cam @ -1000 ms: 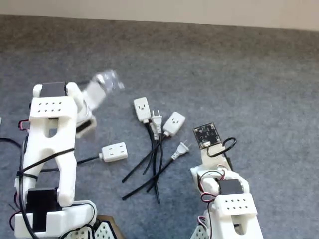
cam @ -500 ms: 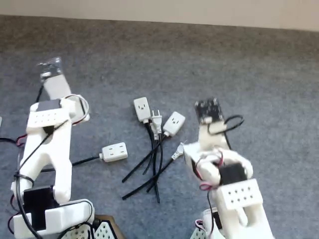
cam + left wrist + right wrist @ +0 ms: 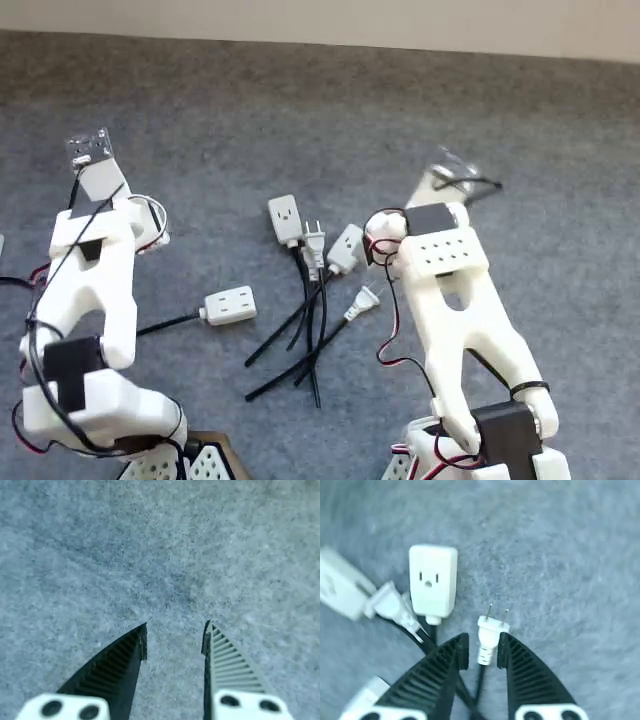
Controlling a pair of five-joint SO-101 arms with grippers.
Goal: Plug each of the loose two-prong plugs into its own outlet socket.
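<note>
Three white outlet sockets lie on the grey carpet: one [image 3: 285, 220] at the back, one [image 3: 348, 247] partly under the right arm [image 3: 450, 270], and one [image 3: 230, 305] nearer the left arm [image 3: 95, 260]. One two-prong plug [image 3: 314, 240] lies between the back two sockets, another plug [image 3: 362, 298] lies in front. In the right wrist view my right gripper [image 3: 483, 647] is nearly shut, its fingertips flanking the neck of that plug [image 3: 490, 627], with a socket [image 3: 432, 580] just beside it. My left gripper [image 3: 175, 635] is open over bare carpet.
Black cords [image 3: 300, 345] fan out from the sockets and plugs toward the front of the table. A second plug [image 3: 390, 605] and another socket [image 3: 340, 587] lie off to the side of the right gripper. Bare carpet [image 3: 540, 150] lies at the back.
The left arm turned its gripper and lowered it at the far left. The right arm unfolded from the front and stretched forward over the plugs.
</note>
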